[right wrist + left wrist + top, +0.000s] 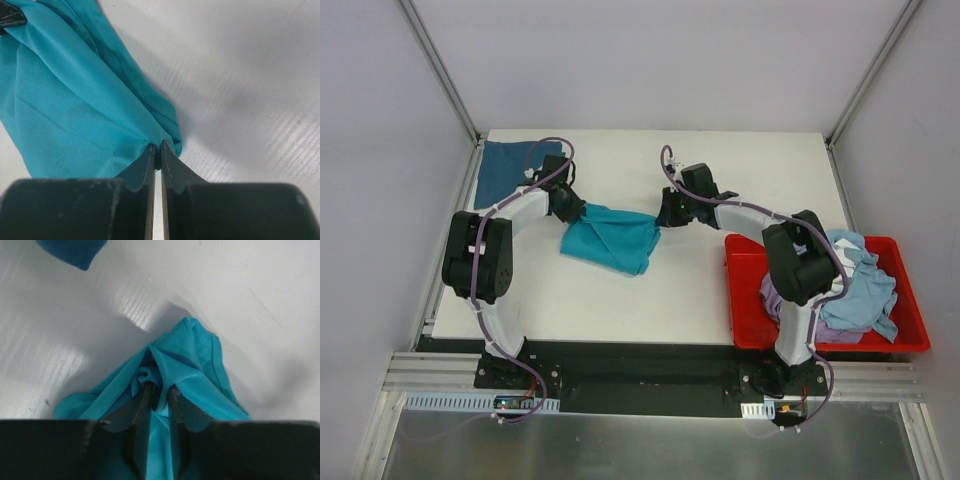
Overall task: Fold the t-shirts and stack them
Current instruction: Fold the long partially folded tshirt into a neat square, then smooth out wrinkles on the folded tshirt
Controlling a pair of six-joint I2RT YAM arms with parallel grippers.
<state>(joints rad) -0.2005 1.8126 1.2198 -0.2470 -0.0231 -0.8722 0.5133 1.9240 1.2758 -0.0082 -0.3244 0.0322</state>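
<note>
Nearest you on the right, the red bin holds crumpled pale shirts. At mid-bench, the teal t-shirt lies bunched between your two arms. The left end effector is clamped on its left edge, and the right end effector is pinched shut on its right corner. Farthest off, the dark blue t-shirt lies at the back-left corner.
</note>
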